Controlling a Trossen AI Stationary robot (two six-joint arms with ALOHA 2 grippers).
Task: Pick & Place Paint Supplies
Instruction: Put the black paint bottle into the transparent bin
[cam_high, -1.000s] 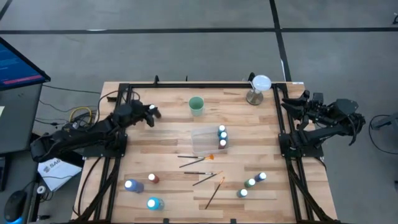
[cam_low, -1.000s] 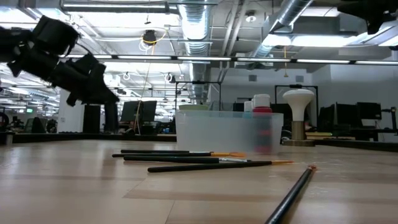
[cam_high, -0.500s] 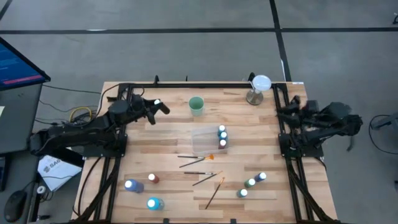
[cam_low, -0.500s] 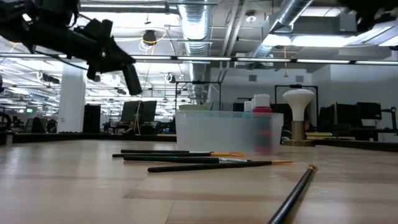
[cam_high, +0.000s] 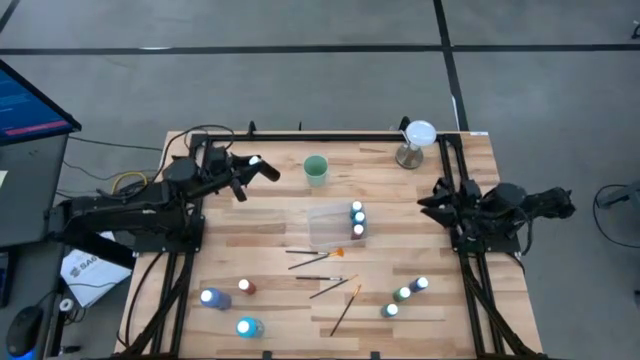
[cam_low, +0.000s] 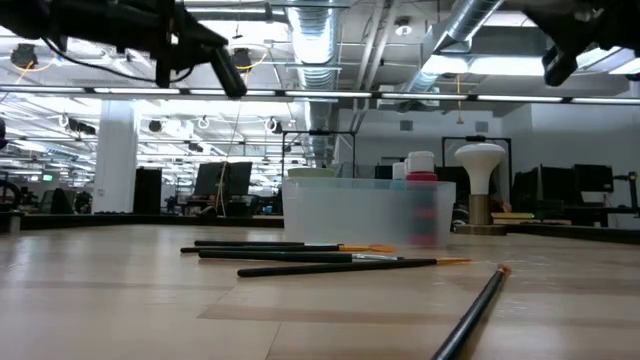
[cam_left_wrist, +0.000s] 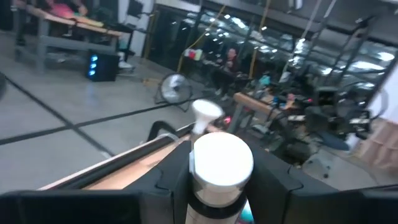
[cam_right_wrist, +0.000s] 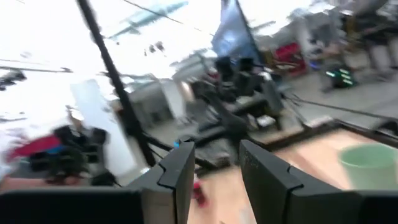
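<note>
- We see a table (cam_high: 260, 215) of pale wood planks with a visible grain, edged by a black metal frame.
- At frame centre in the high view stands a clear, thin-walled plastic tray (cam_high: 327, 224), rectangular; three white-capped bottles (cam_high: 357, 219) stand in a row at its right end.
- Below the tray lie thin, long brushes (cam_high: 318, 256) with dark handles and orange tips, flat on the wood and fanned toward the lower centre.
- Loose bottles stand at lower left (cam_high: 216, 298) and lower right (cam_high: 405, 293); all are small cylinders with round white caps.
- A pale green cup (cam_high: 316, 169) sits at upper centre; a white-topped, mushroom-shaped object (cam_high: 415, 140) stands at upper right.
- The left gripper (cam_high: 262, 168) is raised over the upper left of the table, its arm stretched from the left edge and pointing toward the cup.
- Its fingers are closed on a bottle (cam_left_wrist: 214, 168); in the left wrist view the round white cap sits between the two dark fingers.
- The right gripper (cam_high: 428, 201) hangs at the right edge of the table, held high and pointing left.
- Its fingers (cam_right_wrist: 180, 171) stand parted with nothing between them.
</note>
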